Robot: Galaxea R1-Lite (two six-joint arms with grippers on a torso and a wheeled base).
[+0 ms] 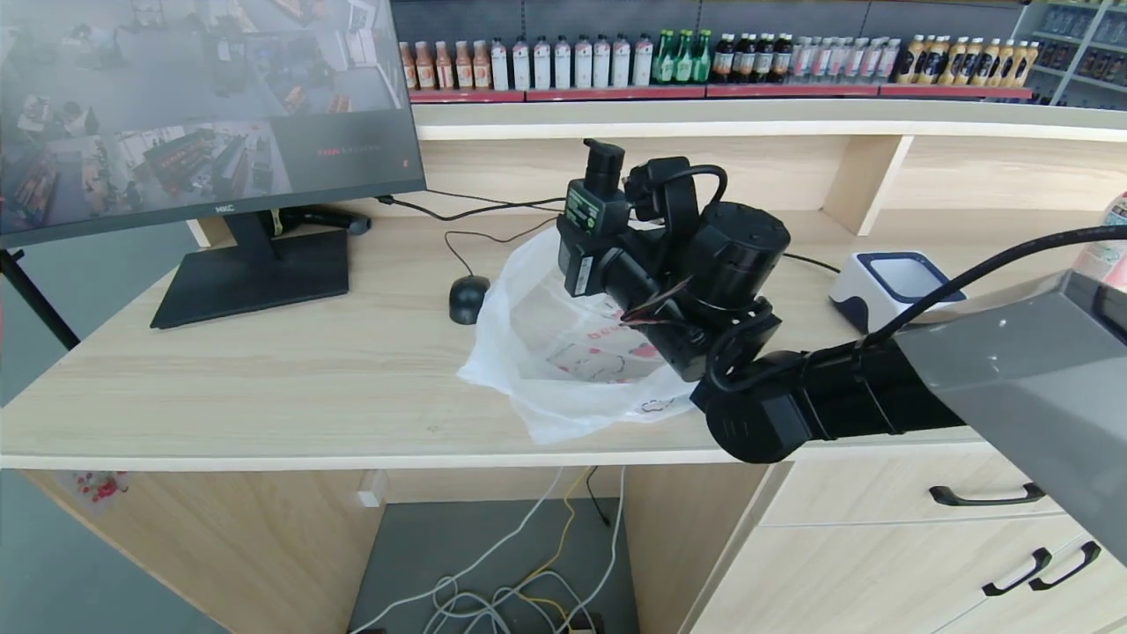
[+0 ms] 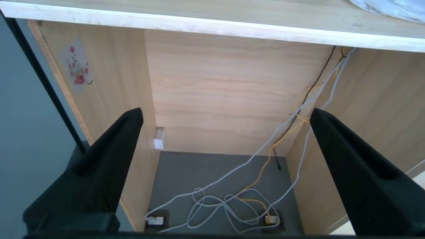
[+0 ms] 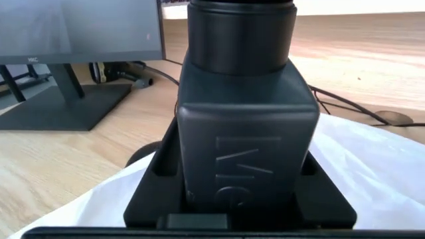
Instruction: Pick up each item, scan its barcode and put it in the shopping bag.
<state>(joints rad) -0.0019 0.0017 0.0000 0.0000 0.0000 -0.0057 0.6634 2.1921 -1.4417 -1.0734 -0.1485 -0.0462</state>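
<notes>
Wooden checkout counter (image 1: 264, 387), its right end hidden behind the right arm. Monitor (image 1: 194, 106) on the counter's left side, cut off at the top and left edges. Behind the counter, a shelf of drinks (image 1: 704, 57). White plastic shopping bag (image 1: 546, 352) lying crumpled mid-counter; its mouth is hard to make out and its right part is covered by the arm. Right gripper (image 1: 607, 264) above the bag, fingers clamped on a dark, square-shouldered bottle (image 1: 592, 216) with a round black cap; in the right wrist view the bottle blocks the fingertips and its base is cut off. Left gripper (image 2: 232, 166) in front of the counter, above the height of its top, fingers (image 2: 106, 172) spread wide and holding nothing, facing the knee space where loose cables (image 2: 226, 206) lie. White desktop barcode scanner (image 1: 894, 286) to the right of the bag, partly behind the arm's cable. Black mouse (image 1: 468, 298) just left of the bag. At the right edge, a pale object (image 1: 1111, 242), possibly packaged goods, mostly cut off
</notes>
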